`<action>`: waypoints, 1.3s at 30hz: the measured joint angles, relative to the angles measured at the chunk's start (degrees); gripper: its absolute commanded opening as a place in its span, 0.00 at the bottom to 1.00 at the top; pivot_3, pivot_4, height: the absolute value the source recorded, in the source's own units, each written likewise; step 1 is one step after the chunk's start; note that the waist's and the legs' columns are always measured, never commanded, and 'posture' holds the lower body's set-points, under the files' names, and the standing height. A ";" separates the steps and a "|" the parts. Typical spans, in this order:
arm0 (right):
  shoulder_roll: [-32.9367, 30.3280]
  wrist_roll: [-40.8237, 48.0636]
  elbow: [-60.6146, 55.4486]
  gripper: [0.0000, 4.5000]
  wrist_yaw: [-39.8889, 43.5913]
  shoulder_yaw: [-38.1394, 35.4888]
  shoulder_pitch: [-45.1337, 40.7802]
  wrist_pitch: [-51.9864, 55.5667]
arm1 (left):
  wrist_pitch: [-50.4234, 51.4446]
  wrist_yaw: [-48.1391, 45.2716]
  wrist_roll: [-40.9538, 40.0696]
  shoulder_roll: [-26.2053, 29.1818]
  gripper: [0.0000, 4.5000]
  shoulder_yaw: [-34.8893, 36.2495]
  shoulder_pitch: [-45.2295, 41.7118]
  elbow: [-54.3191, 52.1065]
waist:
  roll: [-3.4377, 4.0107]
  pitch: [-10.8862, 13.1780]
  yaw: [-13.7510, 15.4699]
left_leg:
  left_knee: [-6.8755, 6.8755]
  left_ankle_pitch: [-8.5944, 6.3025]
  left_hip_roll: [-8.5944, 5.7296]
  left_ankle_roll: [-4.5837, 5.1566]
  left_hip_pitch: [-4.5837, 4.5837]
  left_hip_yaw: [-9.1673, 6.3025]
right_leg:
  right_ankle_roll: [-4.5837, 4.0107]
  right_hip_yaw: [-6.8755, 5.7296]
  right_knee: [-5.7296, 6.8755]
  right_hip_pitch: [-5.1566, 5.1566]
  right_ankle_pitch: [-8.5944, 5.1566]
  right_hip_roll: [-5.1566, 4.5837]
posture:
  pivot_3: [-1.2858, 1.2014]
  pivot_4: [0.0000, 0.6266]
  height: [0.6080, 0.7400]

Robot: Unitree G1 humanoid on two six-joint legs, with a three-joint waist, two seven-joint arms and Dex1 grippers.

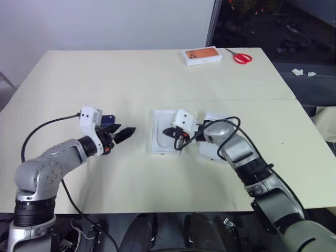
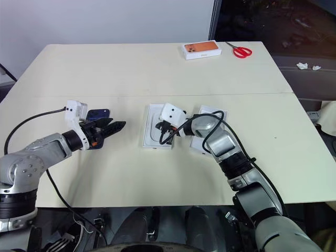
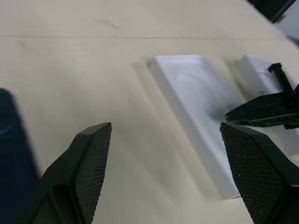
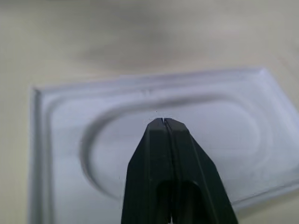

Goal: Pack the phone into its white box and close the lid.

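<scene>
The phone (image 1: 108, 119) is a dark blue slab lying flat on the table just behind my left gripper (image 1: 125, 133), which hovers open and empty beside it. A white tray with an oval recess (image 1: 160, 137) lies at the table's middle. My right gripper (image 1: 168, 132) is shut, holding nothing, with its tip low over that recess (image 4: 117, 154). Another flat white box piece (image 1: 216, 118) lies just right of the tray, partly under my right forearm; I cannot tell whether it is the white box or the lid.
At the far edge lie an orange-topped white box (image 1: 201, 55) and red-handled scissors (image 1: 241, 56). A seam (image 1: 79, 101) runs across the cream table. A black cable (image 1: 44, 128) trails from my left wrist.
</scene>
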 measured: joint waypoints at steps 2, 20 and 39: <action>0.52 -2.55 1.99 0.01 -1.39 1.32 -1.29 -0.80 | -0.78 -0.85 0.89 -0.07 0.87 -0.02 0.43 0.66 | 0.00 0.00 -0.15 | -0.02 0.00 0.02 0.00 0.00 0.00 | 0.00 0.00 0.02 0.00 0.00 0.02 | 0.52 0.24 1.00; 2.71 -8.39 4.35 0.01 -0.23 2.63 -3.79 -3.20 | -2.03 -3.59 3.37 -0.13 0.87 1.81 0.33 3.78 | 0.00 0.00 -0.36 | -0.06 0.01 0.06 -0.01 0.00 -0.01 | 0.01 0.00 0.04 -0.03 0.00 0.08 | 0.52 0.24 1.00; 24.00 -5.97 19.56 0.01 -7.90 2.32 -17.97 -3.59 | 7.03 -7.43 3.44 12.97 0.87 11.26 -6.75 28.77 | -0.03 -0.01 -1.83 | -0.56 0.16 0.03 -0.25 0.02 -0.03 | 0.00 -0.02 0.09 -0.53 0.01 0.07 | 0.52 0.24 1.00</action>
